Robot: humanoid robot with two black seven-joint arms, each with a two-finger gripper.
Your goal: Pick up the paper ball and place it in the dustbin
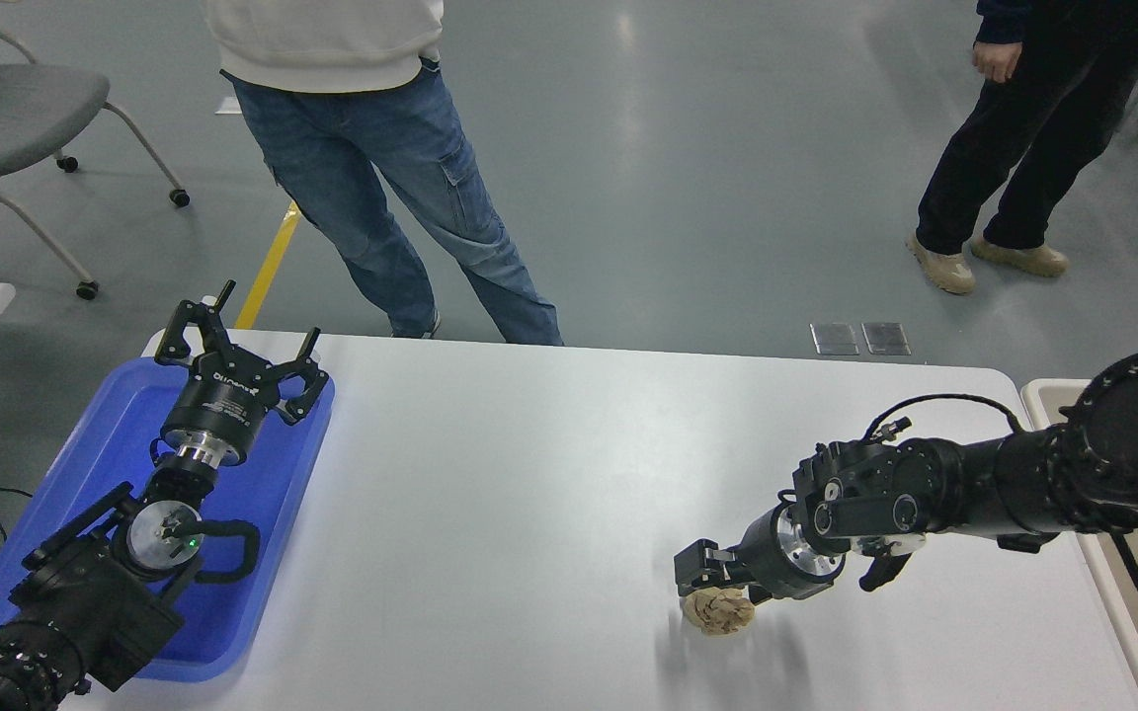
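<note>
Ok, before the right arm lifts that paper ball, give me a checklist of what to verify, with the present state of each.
1. Right tool down at the paper ball: ok, it sits right over the ball's top.
2. Tool shut on the ball: cannot tell, the fingertips' contact with the paper can't be made out.
3. Ball on the table, not lifted: ok.
4. Dustbin in sight: ok in part, its left rim and part of its inside show past the table's right edge, behind the arm.
5. Left tool out of the way: ok, parked open over the blue tray.
6. People clear of the table: ok, both stand beyond the far side.
</note>
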